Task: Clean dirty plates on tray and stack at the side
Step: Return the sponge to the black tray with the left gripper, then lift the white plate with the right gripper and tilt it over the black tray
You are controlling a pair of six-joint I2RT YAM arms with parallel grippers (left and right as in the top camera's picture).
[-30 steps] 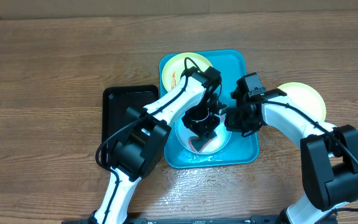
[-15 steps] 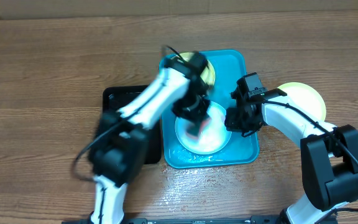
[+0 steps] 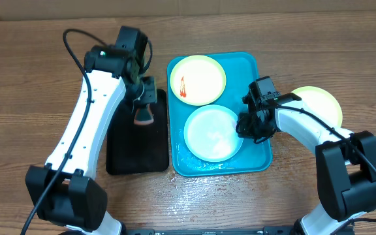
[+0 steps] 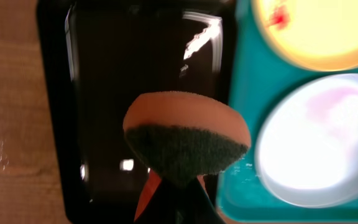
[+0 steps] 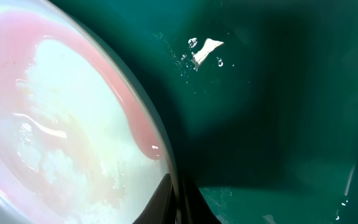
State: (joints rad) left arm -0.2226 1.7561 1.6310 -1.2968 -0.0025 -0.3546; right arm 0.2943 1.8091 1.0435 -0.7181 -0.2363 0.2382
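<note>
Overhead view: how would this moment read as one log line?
left gripper: shut on sponge, over black tray | right gripper: shut on blue plate rim | smeared yellow plate: on turquoise tray

No writing, label, brand mark, number or sign can be read in any of the views. The tray (image 3: 243,72), the light blue plate (image 3: 212,132), the black tray (image 3: 136,147) and the sponge (image 3: 143,116) all show surfaces without writing. The red marks on the yellow-green plate (image 3: 201,77) at the tray's far left corner are smears, not characters.
</note>
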